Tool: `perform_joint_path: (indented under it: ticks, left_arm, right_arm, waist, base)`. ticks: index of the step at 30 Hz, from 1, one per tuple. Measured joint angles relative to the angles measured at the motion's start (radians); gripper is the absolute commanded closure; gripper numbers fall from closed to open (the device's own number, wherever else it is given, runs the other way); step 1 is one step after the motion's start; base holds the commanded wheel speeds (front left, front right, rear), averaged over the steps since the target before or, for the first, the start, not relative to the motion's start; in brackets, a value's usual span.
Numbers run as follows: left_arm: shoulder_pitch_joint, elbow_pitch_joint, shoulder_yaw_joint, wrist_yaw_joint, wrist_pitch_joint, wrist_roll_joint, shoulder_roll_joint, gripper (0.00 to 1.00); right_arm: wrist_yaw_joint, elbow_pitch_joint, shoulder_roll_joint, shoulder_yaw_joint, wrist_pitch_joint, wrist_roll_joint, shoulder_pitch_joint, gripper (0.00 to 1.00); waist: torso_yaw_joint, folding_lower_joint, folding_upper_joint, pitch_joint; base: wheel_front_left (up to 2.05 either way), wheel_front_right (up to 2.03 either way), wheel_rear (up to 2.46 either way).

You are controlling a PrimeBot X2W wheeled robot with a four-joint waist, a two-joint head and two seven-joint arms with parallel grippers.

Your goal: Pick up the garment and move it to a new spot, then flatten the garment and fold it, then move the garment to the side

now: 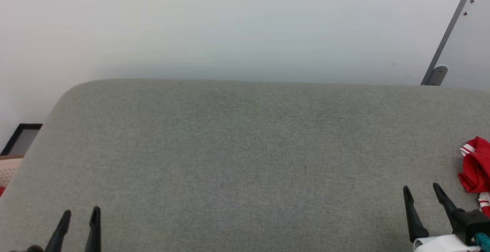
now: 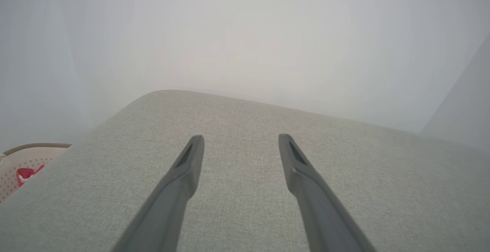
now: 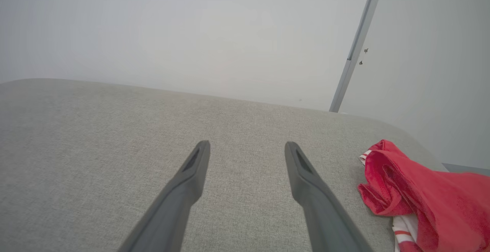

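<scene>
The garment (image 1: pixel 476 167) lies bunched at the right edge of the grey pad (image 1: pixel 245 148). It is just beside the right gripper (image 1: pixel 421 187), on its right, and well apart from the left gripper (image 1: pixel 82 210) across the pad. Both grippers stand with fingers spread wide, holding nothing. The heap shows no clear long axis, and part of it runs out of view. It sits at the side but crumpled, not folded — so any reach falls to the right arm, the nearer one.

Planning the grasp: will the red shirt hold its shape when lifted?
Probably not: the shirt lies crumpled in soft folds, so it should sag. It looks thin, likely light. Pushed, it may bunch on the cloth surface.
</scene>
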State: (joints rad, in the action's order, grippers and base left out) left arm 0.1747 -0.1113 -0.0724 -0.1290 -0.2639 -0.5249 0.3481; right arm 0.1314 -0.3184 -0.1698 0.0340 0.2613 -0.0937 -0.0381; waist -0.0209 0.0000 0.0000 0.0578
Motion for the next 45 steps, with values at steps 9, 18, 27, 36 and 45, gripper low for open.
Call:
perform_joint_path:
  ticks: [9,18,27,36,45]
  left_arm:
    - [0.014,0.012,-0.003,0.000,0.000,0.018,-0.009,0.00]
    - [0.016,0.010,0.006,0.000,0.000,0.021,-0.011,0.00]
    - [0.016,0.004,0.013,0.000,0.000,0.008,-0.009,1.00]
    - [0.018,-0.040,0.026,0.000,0.030,-0.063,-0.063,1.00]
    - [-0.016,-0.053,0.018,0.000,0.072,-0.189,-0.091,1.00]
  right_arm:
    - [0.000,0.047,0.037,0.024,0.000,0.020,0.061,0.00]
    - [0.000,0.059,0.058,0.026,0.000,0.021,0.089,0.00]
    - [0.000,0.061,0.071,0.022,0.000,0.031,0.090,1.00]
    - [0.000,0.014,0.083,0.029,-0.040,-0.066,0.098,1.00]
    - [0.000,0.022,0.086,0.030,-0.077,-0.245,0.086,1.00]
  waist:
    - [0.010,0.0000,0.0000,0.000]
    - [0.014,0.0000,0.0000,-0.004]
    - [0.012,0.0000,0.0000,-0.001]
    - [0.012,0.0000,0.0000,-0.004]
    - [0.013,0.0000,0.0000,-0.008]
  base:
    - [0.00,0.00,0.00]
    - [0.00,0.00,0.00]
    - [0.00,0.00,0.00]
    - [0.00,0.00,0.00]
    - [0.00,0.00,0.00]
